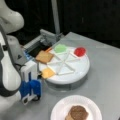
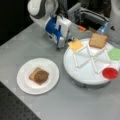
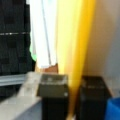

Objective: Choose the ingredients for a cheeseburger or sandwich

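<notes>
Grey tabletop: toast and patty (image 2: 40, 75) already sit on the plate (image 2: 23, 83), while the gripper (image 3: 72, 86) clamps the cheese (image 2: 75, 45) edgewise.

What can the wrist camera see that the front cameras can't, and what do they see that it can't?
Only the wrist view shows the gripper fingers astride the edge of the yellow cheese.

Only a front view shows the white plate holding toast with the patty, and the tray with toast slice, lettuce and red disc.

Both show the cheese and gripper.
</notes>
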Available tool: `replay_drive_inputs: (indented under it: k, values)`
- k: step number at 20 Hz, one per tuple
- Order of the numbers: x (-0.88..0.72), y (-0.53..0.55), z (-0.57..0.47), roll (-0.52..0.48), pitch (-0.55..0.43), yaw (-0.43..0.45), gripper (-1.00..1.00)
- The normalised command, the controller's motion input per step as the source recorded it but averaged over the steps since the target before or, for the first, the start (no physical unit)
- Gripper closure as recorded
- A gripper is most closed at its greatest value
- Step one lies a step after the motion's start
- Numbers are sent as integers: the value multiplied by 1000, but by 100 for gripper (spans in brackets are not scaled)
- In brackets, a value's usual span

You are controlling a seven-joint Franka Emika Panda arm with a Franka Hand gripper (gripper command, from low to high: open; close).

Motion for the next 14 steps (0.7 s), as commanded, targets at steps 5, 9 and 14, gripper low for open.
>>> replay_drive_inputs:
  k: [5, 9, 14]
  values:
    - [56, 49, 97, -94, -23, -11, 100]
    - [65, -58, 122, -93, 1, 36, 100]
    - [35, -114, 138, -73, 31, 87, 100]
